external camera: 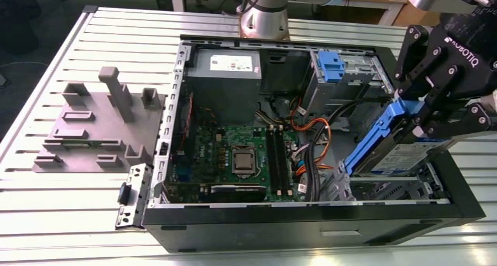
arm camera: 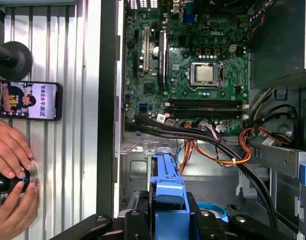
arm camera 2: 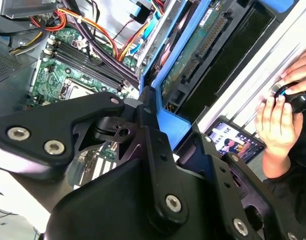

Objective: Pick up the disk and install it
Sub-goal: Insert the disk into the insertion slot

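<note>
Black and blocky, built of matte metal links with bare screw heads, the gripper (external camera: 429, 125) is closed on the disk (external camera: 404, 155), pinching it across its blue plastic side rails. White lettering is printed on the gripper's housing. The disk is a flat silver rectangle with a white-and-blue label of fine print facing sideways. It hangs tilted over the perforated metal drive cage (external camera: 388, 190) in the corner of the computer case (external camera: 311, 231) at the exterior view's right, its lower end down in the cage and its upper end raised.

The case is a black open-sided tower lying flat, with thin steel edges. Inside it, a green motherboard (external camera: 233, 155) carries a square silver processor socket (external camera: 243, 160) and long black memory slots. Bundled orange, red and black cables (external camera: 311, 126) loop between the board and the cage. Farther back sit a big grey box (external camera: 225, 82) with a white printed sticker and a small upright blue plastic clip (external camera: 330, 65).

The case rests on a ribbed aluminium table (external camera: 46, 196). Right beside it, at the exterior view's left, lies a grey moulded fixture (external camera: 93, 126) of blocks and slots.

In the first wrist view, a person's hands (arm camera: 10, 145) rest on the table around a round black knob (arm camera: 3, 182), just beside a phone (arm camera: 27, 100) with a lit screen.
</note>
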